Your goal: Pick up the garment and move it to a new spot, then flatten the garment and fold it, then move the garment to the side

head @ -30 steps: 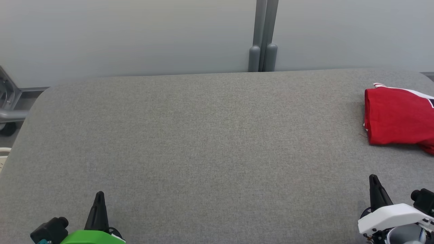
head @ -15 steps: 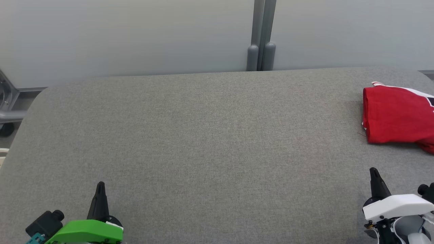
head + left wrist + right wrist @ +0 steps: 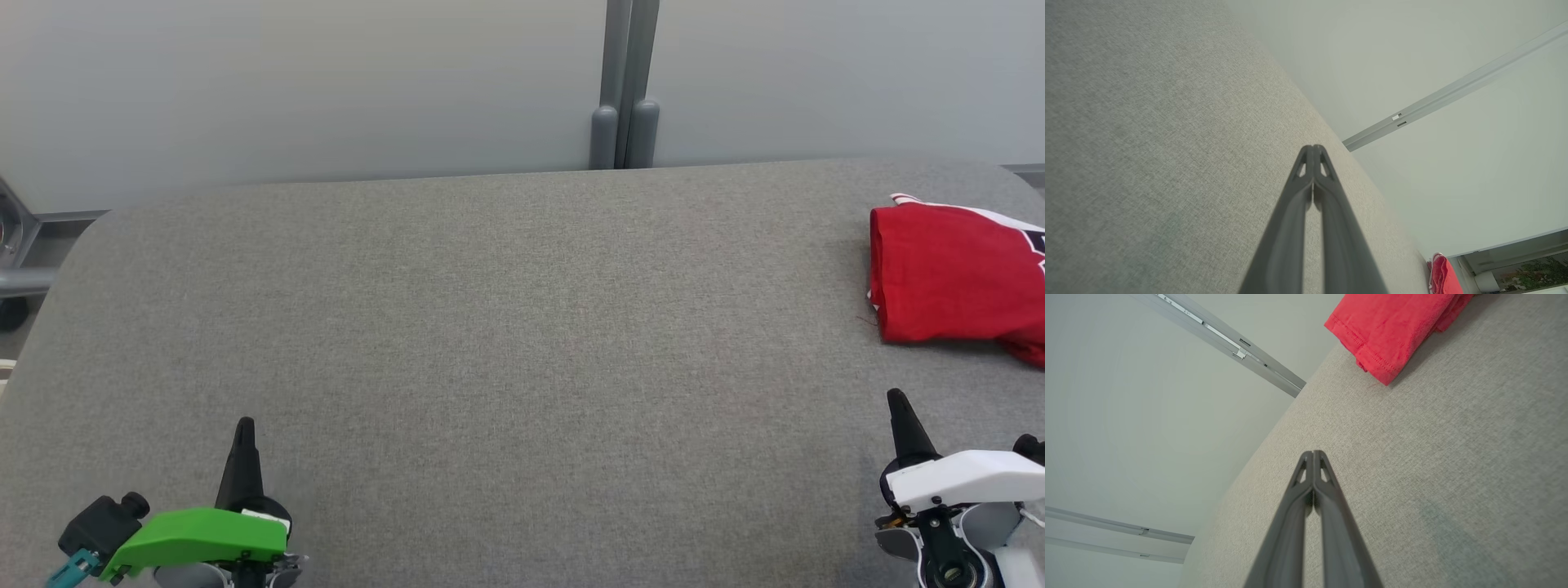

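Garment (image 3: 951, 273) lies folded near the surface's (image 3: 522, 327) right edge, apart from my right tool (image 3: 896, 398); that and my left tool (image 3: 245, 425) are pinched closed, empty; any stray nudge there could tip it off

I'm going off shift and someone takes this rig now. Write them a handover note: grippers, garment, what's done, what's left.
Left gripper: shut, empty, over the table, near left.
Right gripper: shut, empty, near right.
Garment: red, folded, at the table's right end, apart from both grippers.
Done: apparently moved, folded, set aside.
Left: probably nothing; its right end runs out of the head view, so check it.
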{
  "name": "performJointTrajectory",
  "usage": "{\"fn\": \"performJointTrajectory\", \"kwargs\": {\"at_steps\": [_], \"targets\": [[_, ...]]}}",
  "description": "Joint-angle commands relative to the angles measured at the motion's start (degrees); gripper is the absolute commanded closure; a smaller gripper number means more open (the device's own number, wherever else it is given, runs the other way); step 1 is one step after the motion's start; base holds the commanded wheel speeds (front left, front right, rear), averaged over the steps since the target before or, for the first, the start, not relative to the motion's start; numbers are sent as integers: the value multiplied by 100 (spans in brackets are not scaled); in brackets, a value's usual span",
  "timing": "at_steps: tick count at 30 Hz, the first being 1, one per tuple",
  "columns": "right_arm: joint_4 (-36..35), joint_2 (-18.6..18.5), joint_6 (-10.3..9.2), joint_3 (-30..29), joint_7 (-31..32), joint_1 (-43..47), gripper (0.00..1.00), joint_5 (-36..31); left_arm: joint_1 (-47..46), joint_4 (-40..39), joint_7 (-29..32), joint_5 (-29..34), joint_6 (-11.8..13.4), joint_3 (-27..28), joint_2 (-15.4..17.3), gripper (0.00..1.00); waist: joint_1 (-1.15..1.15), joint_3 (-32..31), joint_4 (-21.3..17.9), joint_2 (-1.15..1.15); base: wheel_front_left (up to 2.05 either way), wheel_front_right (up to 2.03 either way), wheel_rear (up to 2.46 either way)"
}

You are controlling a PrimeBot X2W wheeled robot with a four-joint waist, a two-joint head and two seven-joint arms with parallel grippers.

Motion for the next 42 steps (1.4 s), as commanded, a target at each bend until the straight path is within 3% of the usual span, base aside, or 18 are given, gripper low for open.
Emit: {"fn": "performJointTrajectory", "kwargs": {"at_steps": [1, 42], "targets": [[-27, -28, 4, -32, 47, -154, 100, 154, -187, -36, 8, -123, -20, 19, 8, 100, 0, 2, -3, 0, 0, 0, 0], [209, -13, 3, -273, 868, -683, 100, 2525, -694, 24, 361, -2217, -116, 32, -128, 100, 0, 60, -118, 0, 0, 0, 0]]}}
